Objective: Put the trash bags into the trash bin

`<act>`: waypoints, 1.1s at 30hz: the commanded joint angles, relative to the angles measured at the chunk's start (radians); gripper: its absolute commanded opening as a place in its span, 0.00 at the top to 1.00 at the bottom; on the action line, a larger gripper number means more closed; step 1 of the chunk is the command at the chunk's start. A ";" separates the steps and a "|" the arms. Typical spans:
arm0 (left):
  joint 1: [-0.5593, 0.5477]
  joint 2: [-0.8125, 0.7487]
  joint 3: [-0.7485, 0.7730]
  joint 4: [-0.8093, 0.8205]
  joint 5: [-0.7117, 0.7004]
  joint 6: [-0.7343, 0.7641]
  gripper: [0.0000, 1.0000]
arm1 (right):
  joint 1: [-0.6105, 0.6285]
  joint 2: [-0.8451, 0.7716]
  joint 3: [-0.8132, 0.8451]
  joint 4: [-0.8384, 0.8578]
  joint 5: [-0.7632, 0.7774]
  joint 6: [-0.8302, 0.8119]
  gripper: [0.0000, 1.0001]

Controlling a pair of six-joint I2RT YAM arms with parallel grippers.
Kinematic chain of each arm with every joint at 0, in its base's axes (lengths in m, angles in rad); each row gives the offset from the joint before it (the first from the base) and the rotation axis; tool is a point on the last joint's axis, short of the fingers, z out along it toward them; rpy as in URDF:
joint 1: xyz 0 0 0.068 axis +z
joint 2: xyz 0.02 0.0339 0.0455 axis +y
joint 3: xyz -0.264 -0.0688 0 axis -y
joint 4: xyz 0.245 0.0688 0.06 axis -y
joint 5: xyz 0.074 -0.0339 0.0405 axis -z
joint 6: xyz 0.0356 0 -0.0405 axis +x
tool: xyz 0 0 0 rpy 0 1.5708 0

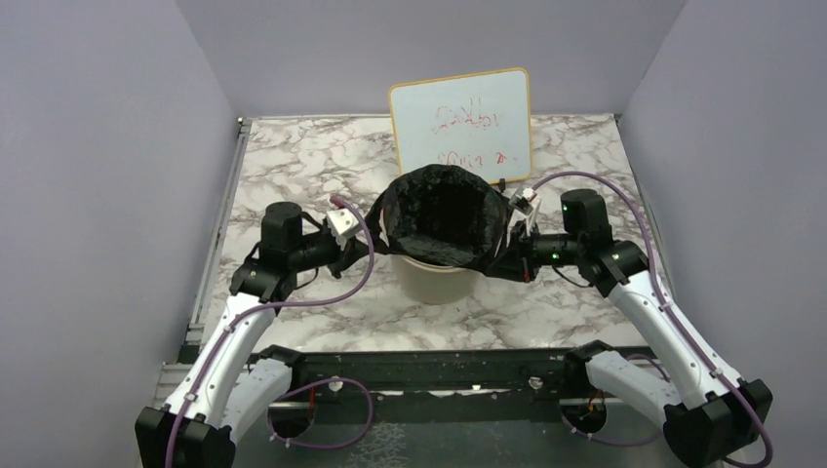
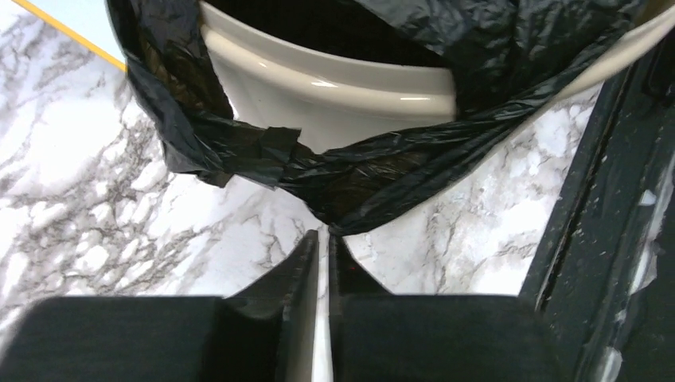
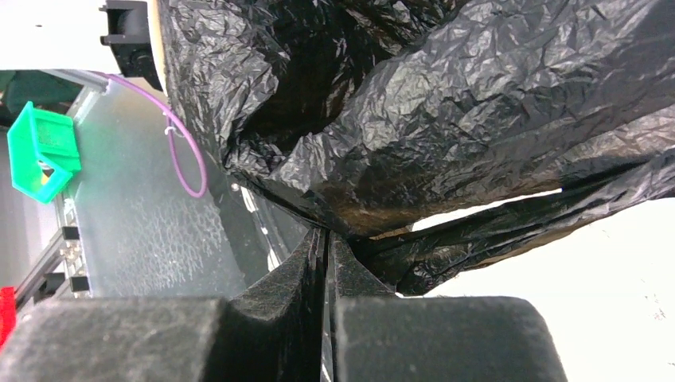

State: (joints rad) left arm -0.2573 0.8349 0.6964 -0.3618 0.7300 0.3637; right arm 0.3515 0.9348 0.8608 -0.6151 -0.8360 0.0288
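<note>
The left pincer and right pincer pinch the glossy black plastic bag; overpulling could tear it or topple the cream plastic bin.

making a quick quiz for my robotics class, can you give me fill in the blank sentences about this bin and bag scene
The trash bag, spread over the trash bin, is ___ in colour. The whiteboard behind the bin carries ___ writing. The left gripper and the right gripper each pinch the edge of the ___. The table has a ___ pattern.
Missing words: black; red; trash bag; marble.
</note>
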 commanded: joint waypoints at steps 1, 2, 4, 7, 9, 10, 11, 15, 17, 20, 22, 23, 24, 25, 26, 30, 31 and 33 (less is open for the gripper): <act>0.000 -0.021 0.011 0.045 -0.032 -0.094 0.73 | -0.001 0.008 0.007 -0.030 0.043 0.009 0.87; 0.000 -0.035 0.021 0.053 -0.056 -0.120 0.64 | -0.001 0.003 0.013 -0.030 0.052 0.008 0.83; 0.000 -0.071 0.028 0.065 -0.100 -0.170 0.60 | -0.001 -0.015 0.029 -0.021 0.045 0.014 0.72; 0.000 -0.135 0.036 0.068 -0.148 -0.239 0.50 | 0.000 -0.066 0.039 0.006 0.024 0.042 0.61; 0.000 -0.189 0.032 0.083 -0.214 -0.304 0.39 | -0.001 -0.106 0.040 0.021 0.025 0.062 0.57; 0.000 -0.213 0.033 0.089 -0.233 -0.323 0.33 | -0.001 -0.127 0.042 0.022 0.038 0.076 0.56; 0.000 -0.229 0.037 0.090 -0.240 -0.334 0.27 | 0.000 -0.149 0.042 0.024 0.053 0.087 0.54; 0.001 -0.234 0.069 0.071 -0.247 -0.358 0.13 | -0.001 -0.237 0.054 0.033 0.151 0.130 0.48; 0.001 -0.228 0.086 0.066 -0.285 -0.406 0.07 | -0.001 -0.281 0.059 0.044 0.216 0.154 0.43; 0.000 -0.225 0.128 0.038 -0.419 -0.517 0.01 | -0.001 -0.328 0.067 0.047 0.372 0.196 0.36; 0.000 -0.218 0.162 0.012 -0.533 -0.625 0.01 | -0.001 -0.339 0.078 0.020 0.523 0.250 0.28; 0.001 -0.211 0.173 0.009 -0.557 -0.679 0.01 | -0.001 -0.334 0.084 -0.001 0.612 0.291 0.26; 0.000 -0.197 0.178 0.008 -0.560 -0.744 0.01 | -0.001 -0.322 0.088 -0.024 0.680 0.336 0.24; 0.000 -0.182 0.181 0.008 -0.547 -0.821 0.01 | -0.001 -0.306 0.087 -0.044 0.730 0.377 0.24; 0.000 -0.163 0.178 0.007 -0.523 -0.900 0.01 | -0.001 -0.284 0.084 -0.055 0.745 0.415 0.24; 0.000 -0.068 0.173 -0.033 -0.384 -1.125 0.01 | -0.001 -0.246 0.053 -0.057 0.753 0.575 0.24; 0.001 -0.058 0.164 -0.037 -0.361 -1.159 0.01 | -0.001 -0.260 0.028 -0.028 0.726 0.613 0.25; 0.001 -0.057 0.124 0.003 -0.303 -1.220 0.01 | -0.001 -0.302 -0.049 0.070 0.647 0.696 0.26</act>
State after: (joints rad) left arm -0.2569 0.7452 0.8604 -0.3511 0.3061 -0.5968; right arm 0.3515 0.6865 0.9043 -0.6273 -0.1738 0.5102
